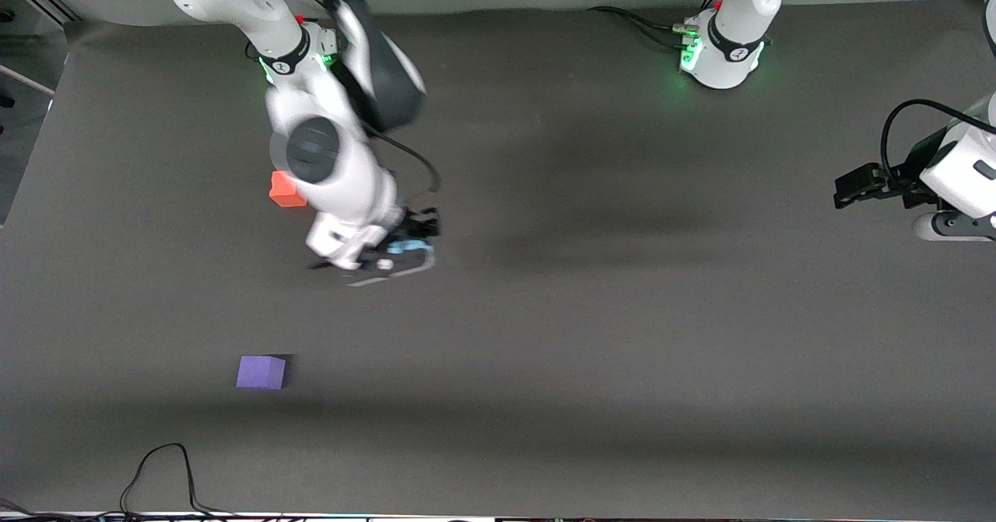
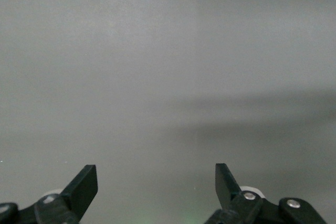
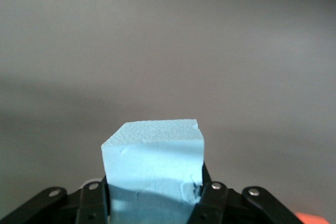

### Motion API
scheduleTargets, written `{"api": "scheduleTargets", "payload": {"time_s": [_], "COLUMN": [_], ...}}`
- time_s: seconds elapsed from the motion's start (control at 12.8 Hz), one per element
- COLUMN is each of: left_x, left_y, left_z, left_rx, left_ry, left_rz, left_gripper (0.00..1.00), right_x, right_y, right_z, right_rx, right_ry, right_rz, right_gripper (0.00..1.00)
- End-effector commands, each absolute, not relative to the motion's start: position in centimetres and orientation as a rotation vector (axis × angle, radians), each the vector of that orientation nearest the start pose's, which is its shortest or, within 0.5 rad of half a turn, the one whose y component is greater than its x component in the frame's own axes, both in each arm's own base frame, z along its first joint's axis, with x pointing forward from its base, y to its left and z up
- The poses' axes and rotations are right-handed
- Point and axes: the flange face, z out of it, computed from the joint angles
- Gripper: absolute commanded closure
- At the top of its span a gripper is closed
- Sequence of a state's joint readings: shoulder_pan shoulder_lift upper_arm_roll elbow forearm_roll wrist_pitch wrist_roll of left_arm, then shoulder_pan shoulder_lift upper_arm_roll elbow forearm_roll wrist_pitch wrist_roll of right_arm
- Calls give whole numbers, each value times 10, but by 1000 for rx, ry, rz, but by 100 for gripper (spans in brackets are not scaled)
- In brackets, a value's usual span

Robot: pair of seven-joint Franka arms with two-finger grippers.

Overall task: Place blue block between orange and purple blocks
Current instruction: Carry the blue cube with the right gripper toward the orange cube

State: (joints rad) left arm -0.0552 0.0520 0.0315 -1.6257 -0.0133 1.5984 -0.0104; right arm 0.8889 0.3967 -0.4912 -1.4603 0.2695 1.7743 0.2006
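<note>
The blue block [image 3: 153,169] sat clamped between the two fingers of the right tool [image 1: 405,248], which had closed on its sides; in the right wrist view the cube's pale, slightly pitted top face filled the space between the black finger links, with a small dent showing on one lower corner. From the front camera only a sliver of sky blue [image 1: 405,246] showed under the tool, which hung over the dark grey counter [image 1: 622,312] toward the right arm's end of it.

The orange block [image 1: 286,190] lay on the counter just beside the right arm's wrist, partly covered by it, and farther from the front camera than the purple block [image 1: 261,372]. The purple block rested alone, well apart from the orange one, with bare counter between the two.

The left tool [image 1: 842,192] waited over the left arm's end of the counter, its fingers [image 2: 84,187] spread wide apart and holding nothing, only plain grey surface showing in the left wrist view. A black cable [image 1: 159,475] looped onto the counter's edge nearest the front camera.
</note>
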Motion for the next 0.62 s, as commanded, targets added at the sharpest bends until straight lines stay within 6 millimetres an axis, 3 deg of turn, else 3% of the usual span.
{"api": "scheduleTargets", "payload": {"time_s": [0.0,0.23,0.55], "left_x": [568,568,568], "left_y": [-16,-15,-17], "left_z": [578,579,579], "left_rx": [-3139,-3140,-3139], "left_ry": [48,45,50], "left_rz": [113,108,111], "left_gripper": [0,0,0], "right_x": [593,598,604], "right_y": [312,260,132], "right_z": [503,514,507], "right_rx": [-3080,-3096,-3071], "right_ry": [-240,-251,-292], "right_rz": [114,170,215], "right_gripper": [86,86,86]}}
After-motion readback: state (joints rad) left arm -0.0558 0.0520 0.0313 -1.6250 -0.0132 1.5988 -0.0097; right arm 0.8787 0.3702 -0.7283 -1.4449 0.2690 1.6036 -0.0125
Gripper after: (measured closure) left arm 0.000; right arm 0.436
